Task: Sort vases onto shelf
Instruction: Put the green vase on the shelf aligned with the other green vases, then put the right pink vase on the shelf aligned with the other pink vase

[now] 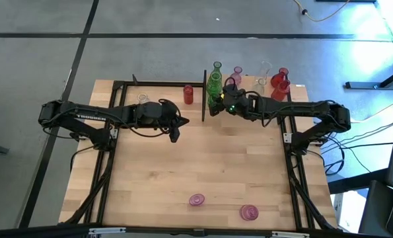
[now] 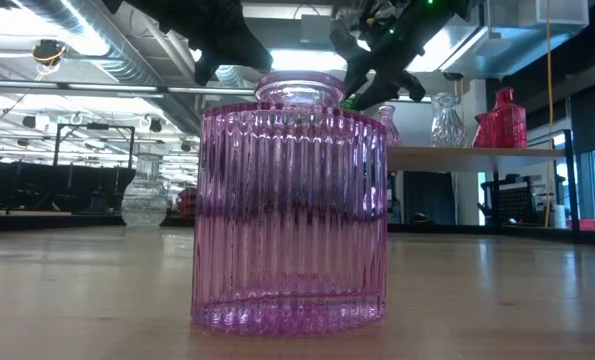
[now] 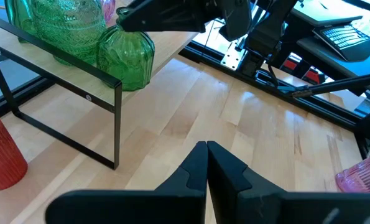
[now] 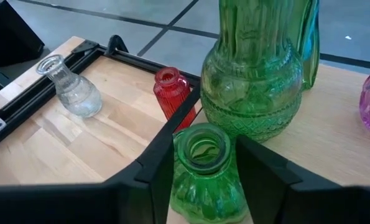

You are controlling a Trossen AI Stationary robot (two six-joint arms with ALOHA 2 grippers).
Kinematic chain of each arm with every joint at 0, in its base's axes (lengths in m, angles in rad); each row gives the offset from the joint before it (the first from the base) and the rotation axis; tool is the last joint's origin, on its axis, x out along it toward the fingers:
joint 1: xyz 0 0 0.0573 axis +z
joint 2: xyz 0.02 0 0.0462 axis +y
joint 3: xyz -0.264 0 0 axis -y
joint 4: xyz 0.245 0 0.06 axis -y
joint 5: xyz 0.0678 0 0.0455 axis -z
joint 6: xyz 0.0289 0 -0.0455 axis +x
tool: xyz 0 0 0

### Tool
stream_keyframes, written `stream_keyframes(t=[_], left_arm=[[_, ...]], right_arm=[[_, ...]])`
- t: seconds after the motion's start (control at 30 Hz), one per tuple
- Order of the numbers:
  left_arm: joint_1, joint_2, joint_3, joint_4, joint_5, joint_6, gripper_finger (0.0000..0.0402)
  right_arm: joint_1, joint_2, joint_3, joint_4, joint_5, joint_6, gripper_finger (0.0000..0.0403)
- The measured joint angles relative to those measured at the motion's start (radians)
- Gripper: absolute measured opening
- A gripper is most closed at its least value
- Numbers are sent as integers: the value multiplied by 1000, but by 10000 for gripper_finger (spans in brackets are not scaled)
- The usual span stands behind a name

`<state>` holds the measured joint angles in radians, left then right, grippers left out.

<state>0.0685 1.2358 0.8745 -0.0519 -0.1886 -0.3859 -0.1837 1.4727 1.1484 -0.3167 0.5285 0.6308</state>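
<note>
A small green vase (image 4: 203, 177) is seen upright on the shelf (image 4: 324, 134), neck up, between the parted fingers of the right pincer (image 4: 204, 180), which flank without gripping it. The left pincer (image 3: 207, 163) is held together above the table (image 3: 247, 124). Only in the low view is a ribbed pink vase (image 2: 291, 205) shown close, upright.

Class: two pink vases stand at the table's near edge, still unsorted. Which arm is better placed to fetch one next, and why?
Probably left. The left gripper is shut and empty over bare tabletop, while the right gripper straddles a small green vase on the shelf. Neither pink vase is near either.
</note>
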Motion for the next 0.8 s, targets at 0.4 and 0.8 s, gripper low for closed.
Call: stream_keyframes(t=[0.4, 0.8], left_arm=[[0, 0, 0, 0, 0, 0, 0], [0, 0, 0, 0, -1, 0, 0]], right_arm=[[1, -4, 0, 9, 1, 0, 159], [45, -41, 2, 10, 28, 5, 159]])
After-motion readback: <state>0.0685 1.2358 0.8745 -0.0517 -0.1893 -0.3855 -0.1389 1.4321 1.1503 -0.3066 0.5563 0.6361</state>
